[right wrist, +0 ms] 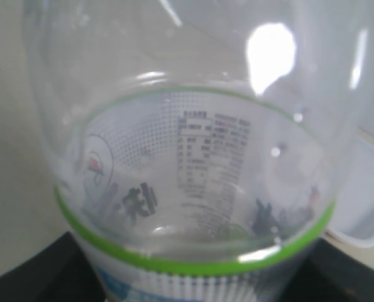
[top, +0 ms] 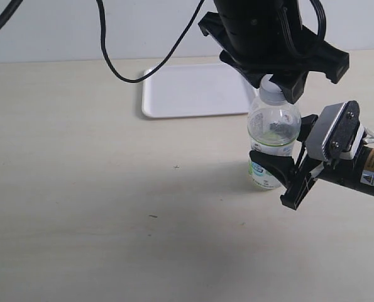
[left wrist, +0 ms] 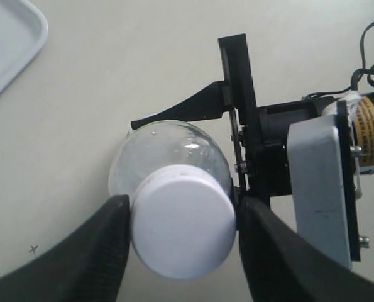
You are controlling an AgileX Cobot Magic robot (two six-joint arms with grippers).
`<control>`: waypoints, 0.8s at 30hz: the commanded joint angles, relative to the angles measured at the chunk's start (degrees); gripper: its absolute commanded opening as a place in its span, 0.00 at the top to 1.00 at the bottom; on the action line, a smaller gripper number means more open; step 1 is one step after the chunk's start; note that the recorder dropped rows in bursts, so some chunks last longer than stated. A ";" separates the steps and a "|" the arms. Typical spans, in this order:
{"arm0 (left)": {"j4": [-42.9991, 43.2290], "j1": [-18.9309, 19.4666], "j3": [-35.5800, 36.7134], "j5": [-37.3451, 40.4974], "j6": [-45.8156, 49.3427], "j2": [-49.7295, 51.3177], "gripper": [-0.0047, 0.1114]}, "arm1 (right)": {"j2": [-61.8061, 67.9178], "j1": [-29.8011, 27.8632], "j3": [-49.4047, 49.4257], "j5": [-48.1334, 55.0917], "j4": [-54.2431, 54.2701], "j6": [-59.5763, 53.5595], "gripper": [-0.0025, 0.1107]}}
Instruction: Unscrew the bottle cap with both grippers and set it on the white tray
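Note:
The clear bottle (top: 273, 139) stands upright on the table, right of centre. My right gripper (top: 276, 167) comes in from the right and is shut on its labelled lower body, which fills the right wrist view (right wrist: 193, 207). The white bottle cap (top: 271, 89) sits on the neck. From above, my left gripper (top: 276, 87) is part open around the cap, and the left wrist view shows a black finger on each side of the bottle cap (left wrist: 182, 222). The white tray (top: 193, 90) lies behind the bottle to the left.
A black cable (top: 121, 69) hangs over the table near the tray's left end. The right arm's grey-white block (top: 337, 131) with its yellow label juts out beside the bottle. A tray corner (left wrist: 11, 44) shows in the left wrist view.

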 commanded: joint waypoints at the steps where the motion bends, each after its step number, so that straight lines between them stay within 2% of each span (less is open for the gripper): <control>1: -0.45 -0.08 -0.37 -0.21 0.02 -0.89 0.53 | -0.05 -0.18 -0.10 2.35 0.04 -0.30 0.98; 8: -0.35 -0.08 -0.37 0.12 0.16 -0.89 0.55 | -0.05 -0.18 -0.10 2.21 0.04 -0.30 0.98; 11: -0.35 -0.08 -0.37 0.46 0.16 -0.89 0.67 | -0.05 -0.18 -0.10 1.85 0.04 -0.30 0.98; 16: -0.35 -0.08 -0.37 0.96 0.16 -0.89 0.93 | -0.05 -0.18 -0.10 1.72 0.04 -0.30 0.98; 17: -0.35 -0.08 -0.37 0.96 0.16 -0.89 0.96 | -0.05 -0.18 -0.10 1.61 0.04 -0.30 0.98; 24: -0.35 -0.08 -0.37 1.06 -0.91 -0.89 0.96 | -0.05 -0.18 -0.10 1.51 -0.07 -0.30 0.98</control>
